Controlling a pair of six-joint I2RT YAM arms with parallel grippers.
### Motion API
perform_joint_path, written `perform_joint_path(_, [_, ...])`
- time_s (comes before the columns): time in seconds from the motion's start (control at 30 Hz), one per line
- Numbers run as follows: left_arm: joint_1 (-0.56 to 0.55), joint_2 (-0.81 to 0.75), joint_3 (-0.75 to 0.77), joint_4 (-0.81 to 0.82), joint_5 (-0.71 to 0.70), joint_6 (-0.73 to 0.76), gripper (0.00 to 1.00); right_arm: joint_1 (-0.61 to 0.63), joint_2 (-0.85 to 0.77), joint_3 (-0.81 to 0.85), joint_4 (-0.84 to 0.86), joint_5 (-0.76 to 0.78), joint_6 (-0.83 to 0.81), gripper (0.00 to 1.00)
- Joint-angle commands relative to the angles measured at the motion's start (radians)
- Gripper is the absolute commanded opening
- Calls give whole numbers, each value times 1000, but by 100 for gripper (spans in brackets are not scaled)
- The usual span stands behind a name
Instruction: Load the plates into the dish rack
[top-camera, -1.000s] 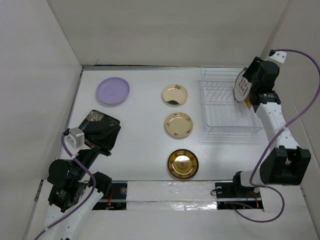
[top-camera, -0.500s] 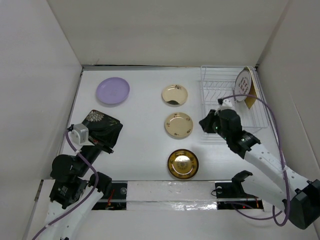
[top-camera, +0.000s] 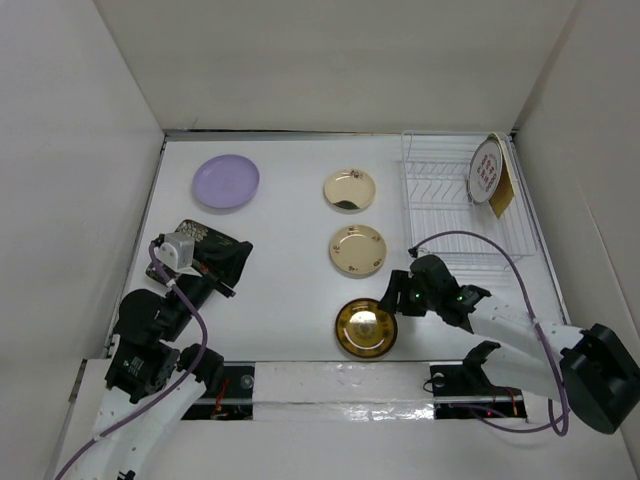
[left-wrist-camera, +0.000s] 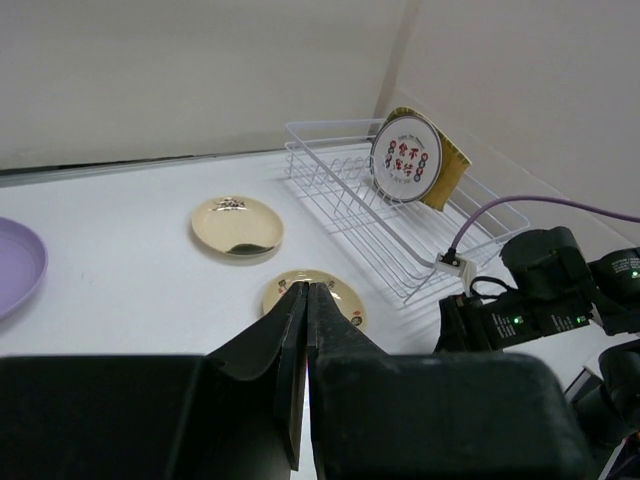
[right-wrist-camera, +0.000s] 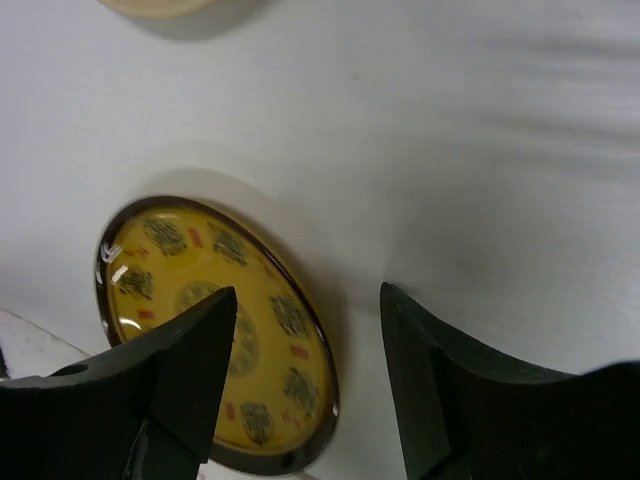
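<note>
the left tool (left-wrist-camera: 305, 300) is shut and empty, raised above the black floral square plate (top-camera: 222, 256), at the near left of the tabletop (top-camera: 290, 220). the right tool (right-wrist-camera: 308, 295) hangs with its fingers spread just over the dark gold plate (top-camera: 365, 328), near the middle. the white patterned plate (top-camera: 485, 170) and the yellow square plate (top-camera: 503, 190) stand in the dish rack (top-camera: 450, 230), far right.

Left wrist view: lavender plate (left-wrist-camera: 15, 265) cut by the frame at 9 o'clock; nearer cream-gold plate (left-wrist-camera: 345, 297) partly behind the left gripper (left-wrist-camera: 306, 292); yellow square plate (left-wrist-camera: 452, 168) mostly masked by the white patterned plate (left-wrist-camera: 406, 158). Top view: black floral plate (top-camera: 228, 258) partly under the left arm (top-camera: 160, 320). Right wrist view: cream plate rim (right-wrist-camera: 160, 4) cropped at 12 o'clock.
</note>
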Motion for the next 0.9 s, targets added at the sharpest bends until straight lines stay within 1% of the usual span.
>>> perform_joint_path(0.0, [-6, 35, 10, 28, -14, 15, 0, 9, 77, -17, 104, -84, 7, 60])
perform_joint_path(0.03, [-6, 38, 10, 26, -17, 15, 0, 9, 118, -24, 146, -94, 9, 54])
perform_joint_path(0.07, [-6, 46, 10, 26, -18, 16, 0, 9, 137, -32, 166, -104, 9, 34])
perform_joint_path(0.13, [-6, 51, 10, 26, -20, 16, 1, 9, 177, -36, 182, -124, 7, 13])
perform_joint_path(0.17, [-6, 54, 10, 28, -17, 16, 1, 21, 174, -38, 180, -132, 12, 1])
perform_joint_path(0.2, [6, 60, 10, 29, -8, 16, 1, 21, 162, -38, 173, -135, 15, 0])
perform_joint_path(0.3, [25, 66, 10, 37, 17, 16, 1, 46, 47, -15, 90, -134, 21, 0])
perform_joint_path(0.33, [25, 69, 8, 38, 25, 15, 1, 46, 10, 2, 32, -137, 0, 0])
perform_joint_path(0.37, [34, 67, 8, 41, 28, 13, 1, 58, -74, 43, -15, -143, -11, 0])
perform_joint_path(0.4, [34, 66, 8, 41, 28, 13, 1, 58, -111, 69, -16, -144, -24, 0])
perform_joint_path(0.43, [34, 66, 10, 41, 26, 13, 2, 58, -145, 97, -49, -143, -42, 0])
perform_joint_path(0.5, [34, 60, 7, 41, 26, 15, 2, 58, -197, 208, -74, -119, -73, 0])
perform_joint_path(0.53, [34, 55, 8, 41, 26, 13, 2, 47, -202, 254, -94, -94, -115, 0])
perform_joint_path(0.57, [34, 54, 7, 41, 28, 13, 2, 47, -203, 302, -100, -54, -135, 0])
perform_joint_path(0.6, [34, 48, 7, 43, 28, 13, 2, 29, -199, 388, -99, 31, -155, 0])
perform_joint_path(0.67, [34, 41, 7, 41, 32, 13, 2, -34, -179, 462, -68, 127, -218, 0])
perform_joint_path(0.7, [34, 34, 5, 43, 38, 12, 2, -54, -141, 529, -45, 247, -241, 0])
perform_joint_path(0.73, [34, 29, 5, 41, 40, 12, 2, -75, -113, 560, -34, 330, -282, 0])
perform_joint_path(0.77, [34, 25, 7, 43, 42, 10, 2, -124, -82, 589, -19, 405, -304, 0])
perform_joint_path(0.8, [34, 14, 5, 45, 46, 10, 2, -146, -53, 611, 55, 528, -329, 0])
perform_joint_path(0.83, [34, 9, 4, 45, 48, 10, 2, -158, 11, 640, 106, 611, -388, 0])
perform_joint_path(0.87, [34, 5, 5, 45, 48, 12, 2, -179, 49, 658, 143, 698, -415, 0])
